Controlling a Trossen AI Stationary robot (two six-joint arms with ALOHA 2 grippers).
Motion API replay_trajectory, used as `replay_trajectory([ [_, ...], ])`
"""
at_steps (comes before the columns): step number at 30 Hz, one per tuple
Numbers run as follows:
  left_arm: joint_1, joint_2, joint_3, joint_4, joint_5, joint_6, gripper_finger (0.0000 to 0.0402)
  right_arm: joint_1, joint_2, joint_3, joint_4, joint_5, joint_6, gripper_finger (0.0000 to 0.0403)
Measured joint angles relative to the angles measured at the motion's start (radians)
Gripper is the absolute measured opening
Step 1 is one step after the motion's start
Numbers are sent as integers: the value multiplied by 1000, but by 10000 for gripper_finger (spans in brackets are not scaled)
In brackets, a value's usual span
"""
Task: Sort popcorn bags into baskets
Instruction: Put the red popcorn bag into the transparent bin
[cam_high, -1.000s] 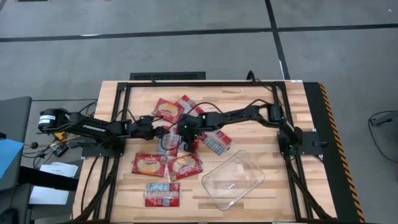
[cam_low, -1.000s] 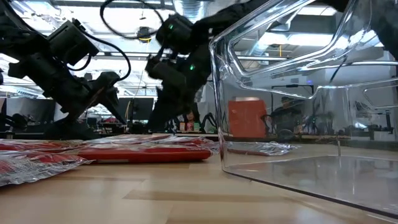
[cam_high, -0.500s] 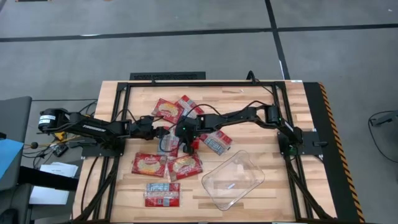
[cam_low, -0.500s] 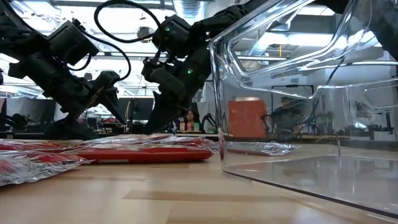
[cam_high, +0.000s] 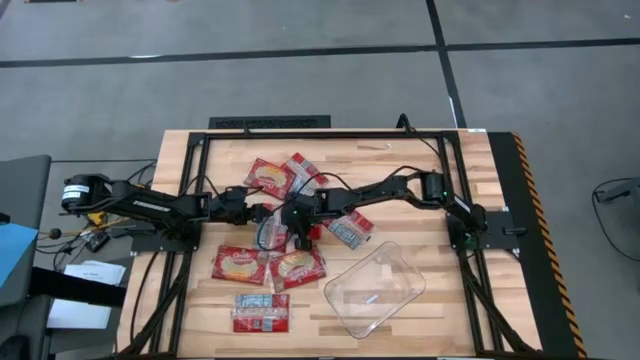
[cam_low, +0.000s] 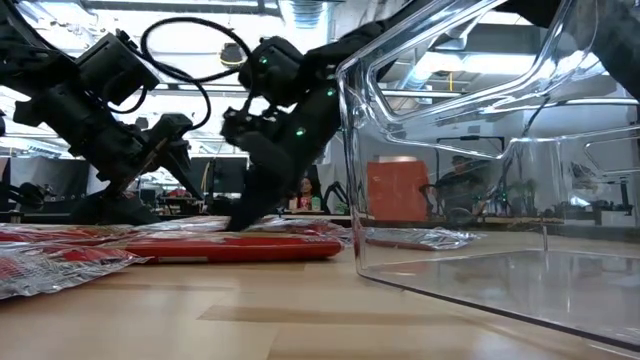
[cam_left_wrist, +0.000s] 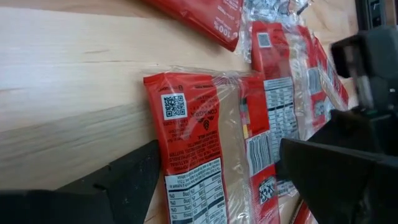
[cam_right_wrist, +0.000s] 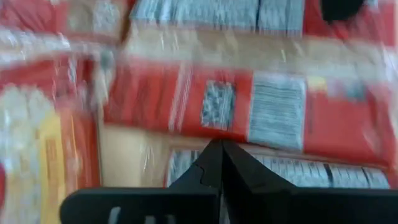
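Several red popcorn bags lie flat on the wooden table: two at the far side (cam_high: 268, 177), one toward the right (cam_high: 346, 229), two picture-side up (cam_high: 298, 265) and one near the front edge (cam_high: 260, 312). One more bag (cam_high: 268, 232), label side up (cam_left_wrist: 199, 143), lies between the two grippers. My left gripper (cam_high: 262, 215) is open, a finger on each side of this bag (cam_left_wrist: 219, 155). My right gripper (cam_high: 299, 238) is shut and points down over the bags (cam_right_wrist: 221, 146), its tip low above them (cam_low: 240, 220). The clear tub (cam_high: 400, 262) rests on its base at the near right. My right gripper comes from above with shut fingers (cam_right_wrist: 211, 165) slanting down to the label-side bags (cam_right_wrist: 273, 118). In the low view its tip reaches the level of the bags' top face (cam_low: 250, 226). I cannot tell whether it touches them.
The tub's tall clear wall (cam_low: 450, 200) stands close on the near right. A black frame (cam_high: 320, 133) runs around the work area. Both arms meet over the middle of the table. Bare wood shows at the near left (cam_high: 190, 300) and the far right (cam_high: 400, 160).
My right gripper has moved down and toward the table's left and near edge, closing on the bags between the two arms. The bags and the tub have stayed where they were.
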Motion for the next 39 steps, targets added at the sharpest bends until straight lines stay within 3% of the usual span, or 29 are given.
replay_trajectory([
  [8, 0, 6, 0, 18, 45, 39, 319, 7, 7, 0, 17, -9, -6, 18],
  [15, 0, 13, 0, 57, 55, 40, 280, -15, 7, -1, 49, -14, -7, 23],
  [22, -1, 15, -1, 105, 105, 41, 192, -29, 7, -1, 80, 0, -10, 20],
  [30, -1, 13, 0, 123, 85, 0, 24, -44, -31, -1, -10, 0, 2, 25],
  [39, 2, -46, 26, 169, 89, 23, 7, -96, -336, 1, -299, 27, -52, 18],
])
